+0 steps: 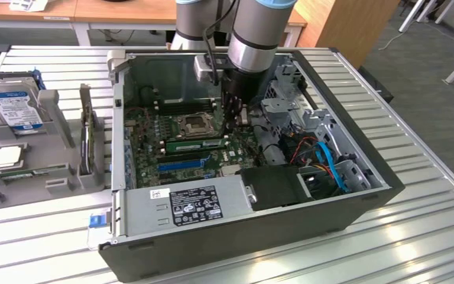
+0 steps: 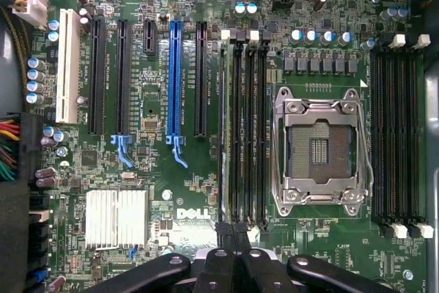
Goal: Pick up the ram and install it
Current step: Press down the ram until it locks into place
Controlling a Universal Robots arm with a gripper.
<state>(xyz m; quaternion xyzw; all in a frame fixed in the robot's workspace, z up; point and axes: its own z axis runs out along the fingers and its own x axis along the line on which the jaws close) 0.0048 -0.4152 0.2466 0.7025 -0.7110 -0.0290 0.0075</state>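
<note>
Directly before the closed claw (image 2: pixel 233 238), the ram (image 2: pixel 224 128) stands in its slot.

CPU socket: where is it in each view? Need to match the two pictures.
Exterior view: the CPU socket sits mid-motherboard, just to the exterior view's left of the arm.
Wrist view: it lies between the two banks of memory slots.
Shared landmark: the blue expansion slot.

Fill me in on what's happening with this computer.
A robot arm reaches down into the open computer case, its gripper shut right over the memory slots beside the empty processor socket. A green ram stick sits on the motherboard there. A hard drive stands in a holder outside the case.
</note>
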